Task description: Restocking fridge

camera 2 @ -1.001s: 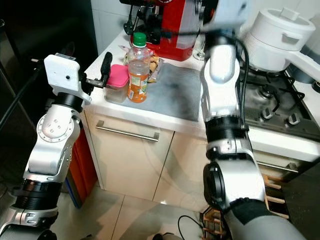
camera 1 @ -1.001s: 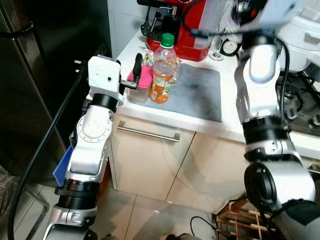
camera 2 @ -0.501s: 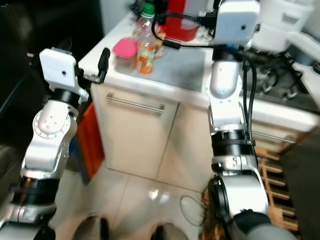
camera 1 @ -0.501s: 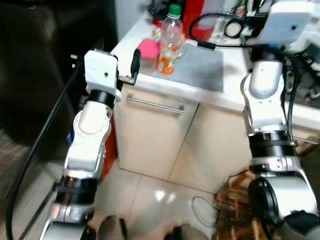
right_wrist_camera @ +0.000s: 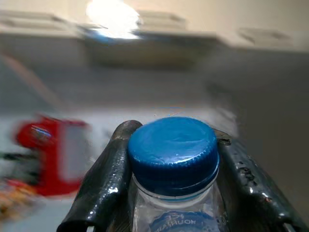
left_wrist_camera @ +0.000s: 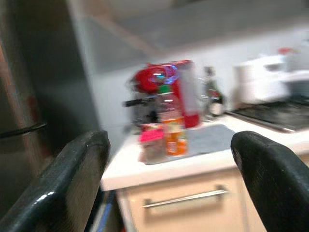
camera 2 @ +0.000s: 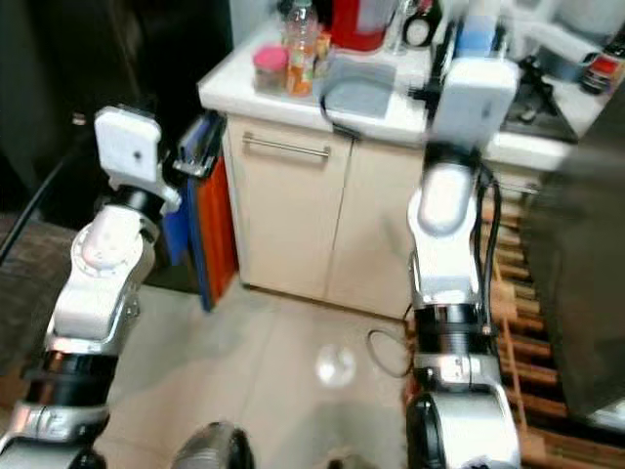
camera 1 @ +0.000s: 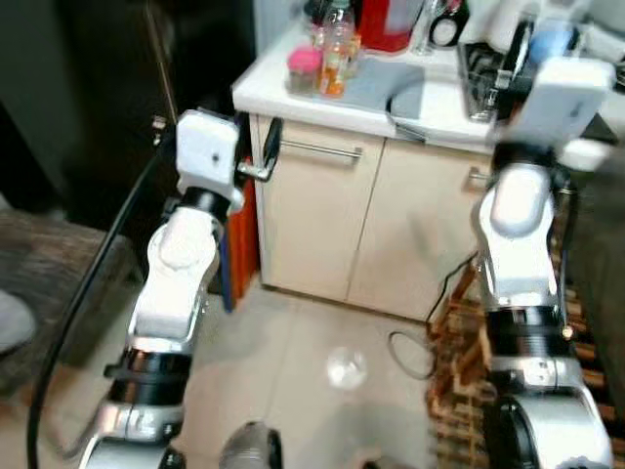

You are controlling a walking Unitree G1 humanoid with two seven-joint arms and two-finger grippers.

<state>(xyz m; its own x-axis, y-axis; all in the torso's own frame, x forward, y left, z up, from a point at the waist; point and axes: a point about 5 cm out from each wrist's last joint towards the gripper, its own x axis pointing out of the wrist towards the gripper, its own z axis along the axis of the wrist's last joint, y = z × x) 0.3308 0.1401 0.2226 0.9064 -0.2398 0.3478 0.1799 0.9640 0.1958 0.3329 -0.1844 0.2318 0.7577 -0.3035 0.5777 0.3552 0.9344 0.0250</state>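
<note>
Bottle (right_wrist_camera: 173,169), blue cap, is sitting clamped between the right gripper (right_wrist_camera: 169,183) fingers, held up at chest height in front of the counter. The top is all that's showing; label unreadable.

Left gripper (left_wrist_camera: 169,193) is hanging spread wide with nothing in it, raised beside the counter's left end, pointing forward at the counter.

Frames are blurring, so the robot is probably walking. Standing well back from the cabinet (camera 1: 322,225) now, floor in between.

On the counter (camera 1: 430,107), near the left corner: a pink-lid jar (camera 1: 303,70) and right beside it an orange drink bottle (camera 1: 335,59). Behind them, at the back edge, a red coffee machine (camera 1: 386,18). Stove further right.

Fridge (camera 1: 107,98) is the dark mass left of the counter; door handle (left_wrist_camera: 21,130) is showing, door looking closed as far as I can tell.

Step, my read: carrying the bottle over to the fridge. Next needs a turn left, the free left gripper pulling the handle, then the right placing the bottle on a shelf. Other two items not yet moved.
</note>
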